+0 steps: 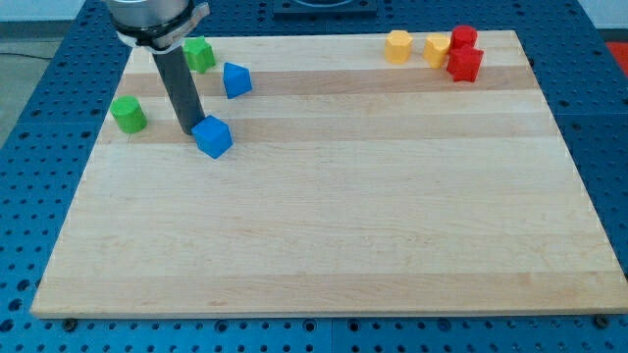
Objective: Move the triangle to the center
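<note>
- My tip (189,130) touches the left side of the blue cube (212,136); it is a bare rod, holding nothing.
- The blue triangle (235,79) sits just above.

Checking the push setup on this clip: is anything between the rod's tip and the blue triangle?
In the camera view, nothing lies between my tip and the blue triangle, only bare board. The blue cube sits right beside my tip, on the view's right.
</note>
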